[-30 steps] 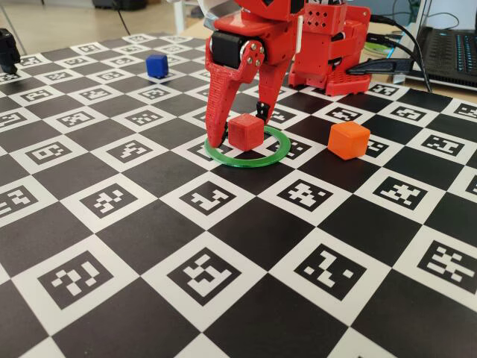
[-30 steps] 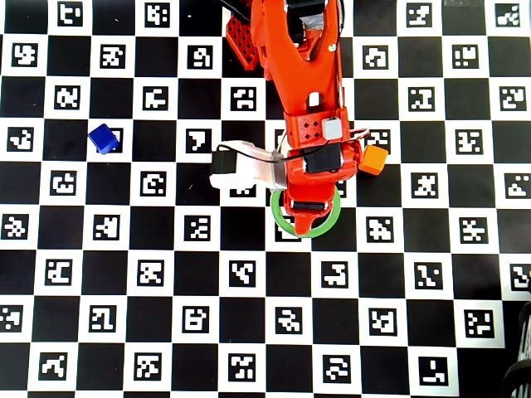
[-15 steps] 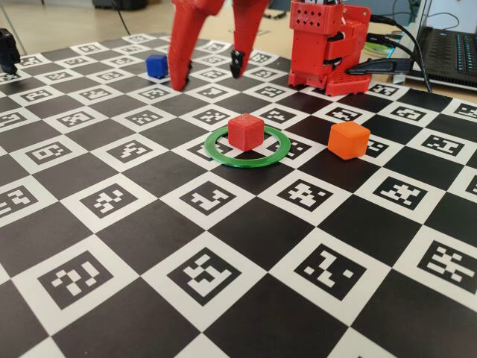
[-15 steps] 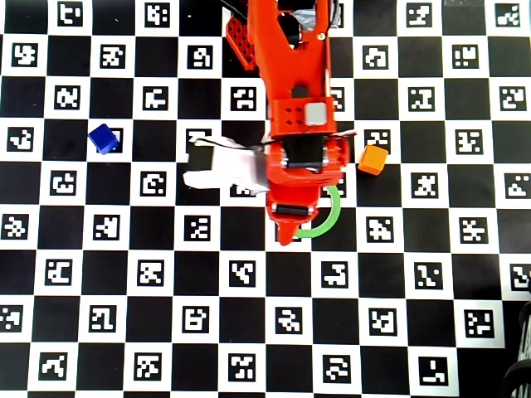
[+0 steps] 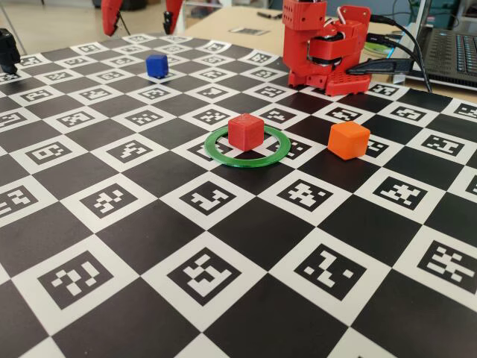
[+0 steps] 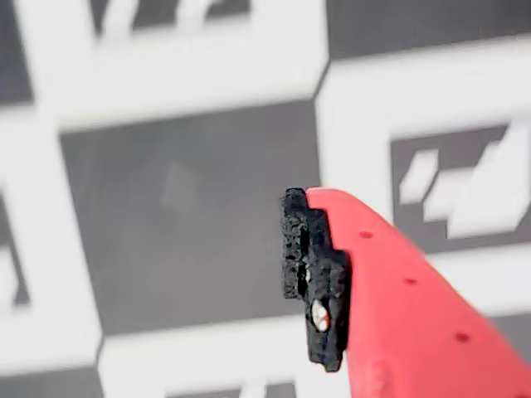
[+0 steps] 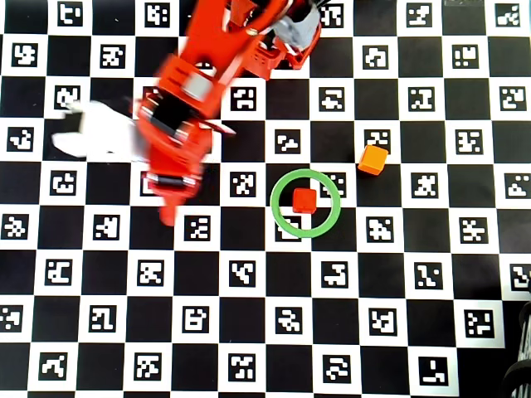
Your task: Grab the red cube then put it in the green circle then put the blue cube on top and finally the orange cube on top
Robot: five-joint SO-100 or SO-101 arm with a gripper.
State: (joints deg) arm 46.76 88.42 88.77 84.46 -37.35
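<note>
Now | jaws apart, empty | red cube (image 5: 245,130) inside green circle (image 5: 220,153)

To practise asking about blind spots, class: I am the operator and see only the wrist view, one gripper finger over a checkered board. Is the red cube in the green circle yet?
Observer: Yes. The red cube sits inside the green circle, on the board.
Operator: Where is the blue cube?
Observer: In the fixed view the blue cube is at the far left, with the open gripper hanging above it, not touching.
Operator: And the orange cube?
Observer: The orange cube stands to the right of the circle in the fixed view, outside it.
</note>
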